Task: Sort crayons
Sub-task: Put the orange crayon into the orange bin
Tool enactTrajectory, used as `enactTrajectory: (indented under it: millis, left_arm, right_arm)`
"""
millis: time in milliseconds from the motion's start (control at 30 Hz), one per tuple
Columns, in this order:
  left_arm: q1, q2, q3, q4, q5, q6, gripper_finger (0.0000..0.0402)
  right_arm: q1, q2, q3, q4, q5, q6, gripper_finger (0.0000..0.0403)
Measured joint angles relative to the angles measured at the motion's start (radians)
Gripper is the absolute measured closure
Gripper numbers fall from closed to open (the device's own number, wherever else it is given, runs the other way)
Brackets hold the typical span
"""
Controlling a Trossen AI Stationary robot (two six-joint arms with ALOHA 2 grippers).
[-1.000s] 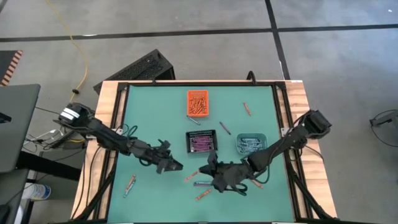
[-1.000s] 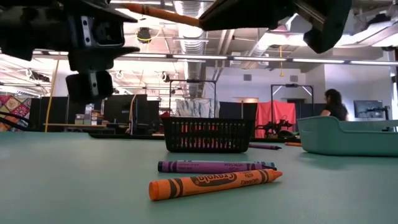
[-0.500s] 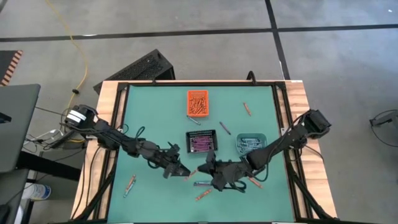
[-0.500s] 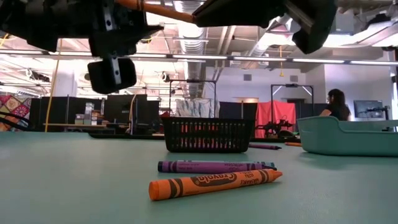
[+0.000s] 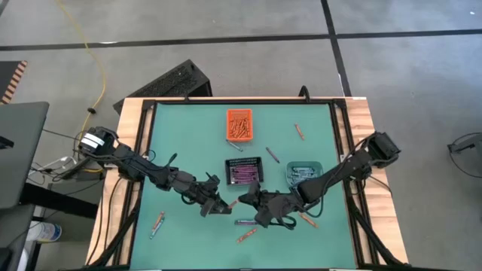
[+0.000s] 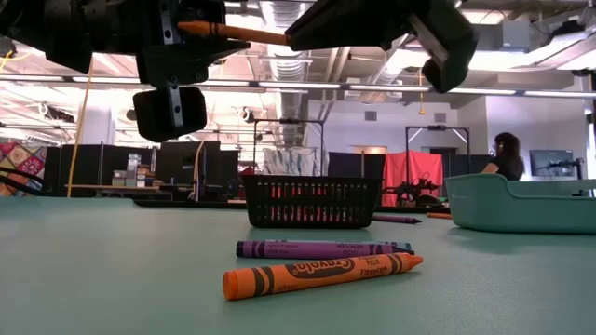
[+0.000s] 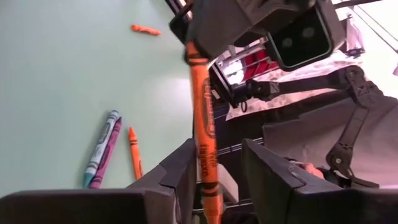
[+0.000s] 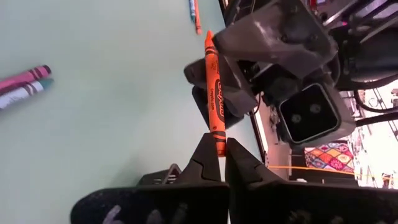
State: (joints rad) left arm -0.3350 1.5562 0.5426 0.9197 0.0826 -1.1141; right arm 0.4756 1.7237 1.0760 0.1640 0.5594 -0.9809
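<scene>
Since a second ago the left gripper (image 5: pixel 220 208) has moved a little further right to meet the right gripper (image 5: pixel 242 200) in front of the black mesh bin (image 5: pixel 244 172); the right gripper has shifted only slightly toward it. Right gripper (image 8: pixel 217 149): fingers pinched shut on one end of an orange crayon (image 8: pixel 214 93), held level above the mat in the low view (image 6: pixel 233 33). Left gripper (image 7: pixel 214 171): fingers part-open, one on each side of the same crayon (image 7: pixel 204 124), which runs down between them; whether the pads press on it I cannot tell. On the green mat (image 5: pixel 181 135) near the front, a purple crayon (image 6: pixel 321 248) lies flat with a second orange crayon (image 6: pixel 321 274) just in front of it, the two almost parallel. Front left of the mat, two more crayons (image 5: pixel 157 223) lie close together. One orange crayon (image 5: pixel 299 132) rests at back right, a purple one (image 5: pixel 272 155) between the orange bin (image 5: pixel 239 125) and the teal bin (image 5: pixel 303 175). Orange bin holds orange sticks; mesh bin shows pinkish-purple ones; teal bin holds pale blue ones. Beyond the table, a person (image 6: pixel 506 154) stands at far right of the room.
</scene>
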Motion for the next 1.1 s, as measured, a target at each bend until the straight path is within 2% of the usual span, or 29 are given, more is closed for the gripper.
enactTrajectory:
  millis: [200, 533, 633, 767, 900, 1100]
  left_arm:
    - [0.007, 0.0, 0.0, -0.022, 0.007, -0.006, 0.0321]
    - [0.034, 0.0, -0.002, -0.037, 0.03, 0.029, 0.0384]
    - [0.037, 0.0, -0.002, -0.036, 0.031, 0.031, 0.0392]
    - [0.049, 0.0, -0.002, -0.031, 0.021, 0.033, 0.0382]
    - [0.086, 0.0, -0.001, -0.062, 0.044, 0.083, 0.0379]
    - [0.224, -0.013, 0.007, -0.128, 0.086, 0.158, 0.0387]
  right_arm:
    - [-0.014, 0.0, 0.0, -0.002, 0.0, -0.047, 0.0401]
    - [-0.014, 0.0, 0.0, -0.003, -0.011, -0.033, 0.04]
    - [-0.014, 0.0, 0.0, -0.001, -0.011, 0.003, 0.0385]
    - [-0.013, 0.0, 0.0, 0.003, 0.015, 0.028, 0.0342]
    - [0.02, -0.03, 0.0, -0.057, 0.148, 0.238, 0.0302]
    - [0.099, -0.179, -0.001, -0.44, 0.136, 0.766, 0.0272]
